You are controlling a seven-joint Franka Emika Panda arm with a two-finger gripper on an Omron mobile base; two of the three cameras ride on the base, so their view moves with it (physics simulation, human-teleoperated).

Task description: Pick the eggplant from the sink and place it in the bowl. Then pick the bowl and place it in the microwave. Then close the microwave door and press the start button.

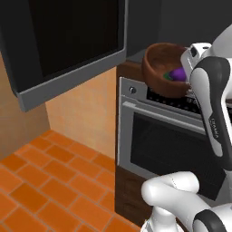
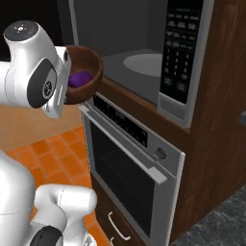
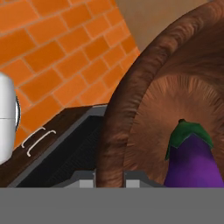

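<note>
The hand [image 3: 109,178] is clamped on the rim of the round dark brown wooden bowl [image 1: 159,68], holding it up near the open microwave [image 2: 144,57]. The small purple eggplant [image 3: 192,159] lies inside the bowl.

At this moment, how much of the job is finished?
Done: the eggplant lies in the wooden bowl. In hand: the hand grips the bowl's rim, holding it up before the open microwave. Left: setting the bowl inside, closing the microwave door, pressing start.
</note>
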